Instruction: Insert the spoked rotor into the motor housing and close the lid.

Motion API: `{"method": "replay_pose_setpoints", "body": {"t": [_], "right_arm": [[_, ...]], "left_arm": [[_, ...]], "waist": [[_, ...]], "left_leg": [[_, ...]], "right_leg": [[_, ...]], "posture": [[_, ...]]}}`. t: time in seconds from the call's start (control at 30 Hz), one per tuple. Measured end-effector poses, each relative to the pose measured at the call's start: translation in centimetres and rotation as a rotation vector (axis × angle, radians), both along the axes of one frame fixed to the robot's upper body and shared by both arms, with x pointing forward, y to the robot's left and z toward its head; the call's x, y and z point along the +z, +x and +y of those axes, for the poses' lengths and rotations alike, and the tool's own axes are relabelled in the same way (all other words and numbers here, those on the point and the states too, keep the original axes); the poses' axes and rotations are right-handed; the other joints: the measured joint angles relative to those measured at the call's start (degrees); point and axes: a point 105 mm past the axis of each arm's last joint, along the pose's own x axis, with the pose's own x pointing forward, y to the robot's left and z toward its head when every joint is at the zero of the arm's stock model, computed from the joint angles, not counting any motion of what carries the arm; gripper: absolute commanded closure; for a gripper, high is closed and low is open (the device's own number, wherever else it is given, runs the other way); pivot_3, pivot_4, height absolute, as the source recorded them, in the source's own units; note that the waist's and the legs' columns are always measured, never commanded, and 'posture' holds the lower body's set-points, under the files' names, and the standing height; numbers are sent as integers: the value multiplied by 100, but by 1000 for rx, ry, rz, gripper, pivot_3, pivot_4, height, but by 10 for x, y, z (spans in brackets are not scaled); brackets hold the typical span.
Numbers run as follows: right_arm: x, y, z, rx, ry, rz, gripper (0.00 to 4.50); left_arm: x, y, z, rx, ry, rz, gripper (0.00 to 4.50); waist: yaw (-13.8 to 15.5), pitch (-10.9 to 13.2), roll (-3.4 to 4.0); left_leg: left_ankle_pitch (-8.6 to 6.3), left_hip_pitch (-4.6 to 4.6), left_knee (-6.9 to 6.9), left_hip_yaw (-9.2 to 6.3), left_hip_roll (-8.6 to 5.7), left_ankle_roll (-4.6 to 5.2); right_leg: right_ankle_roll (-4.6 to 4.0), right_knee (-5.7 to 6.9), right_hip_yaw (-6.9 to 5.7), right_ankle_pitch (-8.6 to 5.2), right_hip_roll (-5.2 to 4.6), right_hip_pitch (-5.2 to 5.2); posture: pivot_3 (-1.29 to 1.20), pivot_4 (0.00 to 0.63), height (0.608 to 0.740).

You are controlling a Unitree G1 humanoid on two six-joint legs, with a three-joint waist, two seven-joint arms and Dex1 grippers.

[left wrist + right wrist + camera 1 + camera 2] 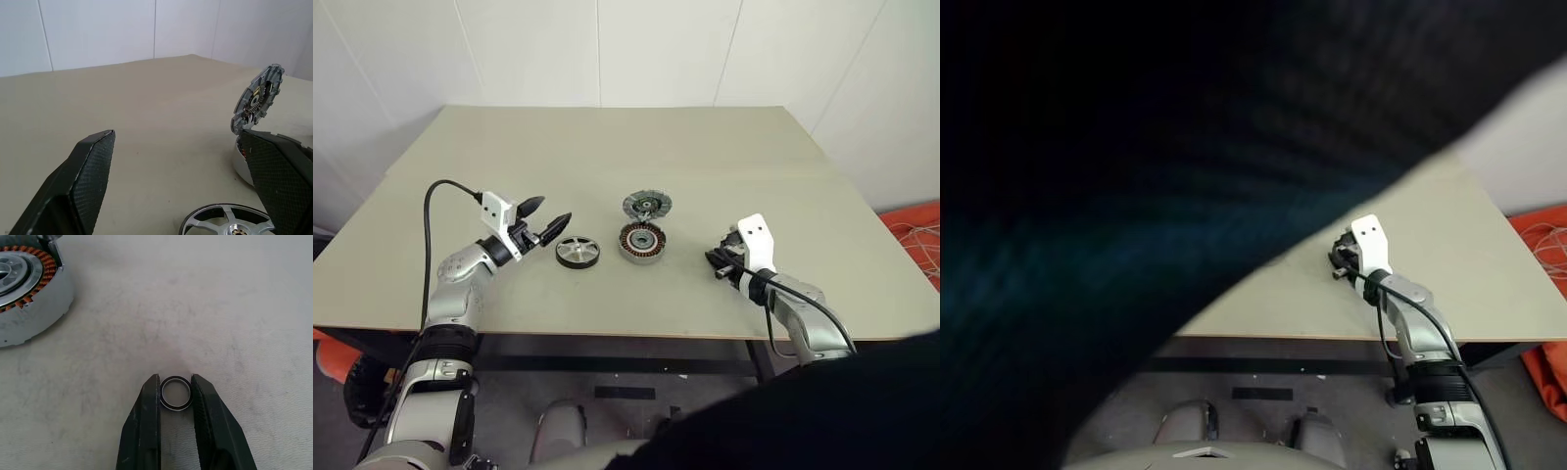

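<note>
The spoked rotor (578, 252), a black-rimmed wheel with a silver spoked face, lies flat on the table, left of the motor housing (642, 241) with its copper windings. The grey slotted lid (647, 205) stands tilted up just behind the housing. My left gripper (551, 211) hovers open just left of the rotor, which shows low between its fingers (227, 223). To the right of the housing (27, 284), my right gripper (717, 262) is down at the table, its fingers (146, 421) shut on a small black-edged metal ring (174, 407).
The beige table (607, 147) has white walls behind it and its front edge just before my arms. Something orange (913, 230) lies on the floor past the right edge. A dark shape (1136, 196) close to the camera covers much of the right eye view.
</note>
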Motion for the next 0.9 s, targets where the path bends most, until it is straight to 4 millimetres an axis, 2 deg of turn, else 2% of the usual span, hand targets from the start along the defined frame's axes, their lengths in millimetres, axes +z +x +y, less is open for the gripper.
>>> {"method": "replay_pose_setpoints", "body": {"t": [0.17,0.27,0.4,0.5,0.6,0.9], "right_arm": [[33,0,23,53,153,-42,3884],[51,-8,48,146,205,-52,3884],[62,-18,80,277,205,-53,3884],[66,-18,97,334,170,-61,3884],[62,-11,101,335,113,-60,3884],[45,14,94,286,7,-51,3884]], "left_arm": [[0,0,0,-1,1,-2,191],[0,0,1,-2,3,1,191],[-2,1,1,-2,1,8,191],[-2,1,1,-1,0,12,191],[-2,2,1,-1,0,11,191],[1,3,1,5,0,7,191]], "waist": [[4,0,0],[8,0,0],[7,0,0],[5,0,0],[6,0,0],[2,0,-1]], "left_leg": [[0,-5,-13,0,0,0],[6,-5,-20,-2,0,-10],[9,-3,-22,-2,0,-15],[11,-2,-22,-2,0,-18],[14,-3,-22,-2,0,-24],[15,-14,-24,0,-2,-26]], "right_leg": [[-1,-3,1,-1,0,-8],[-1,-9,0,-1,0,-9],[0,-11,1,-1,0,-8],[0,-10,1,-1,0,-8],[1,-10,1,-1,0,-8],[0,-11,1,0,0,-17]], "posture": [[0,0,740],[0,0,740],[0,0,740],[0,0,740],[0,0,740],[0,0,740]]}}
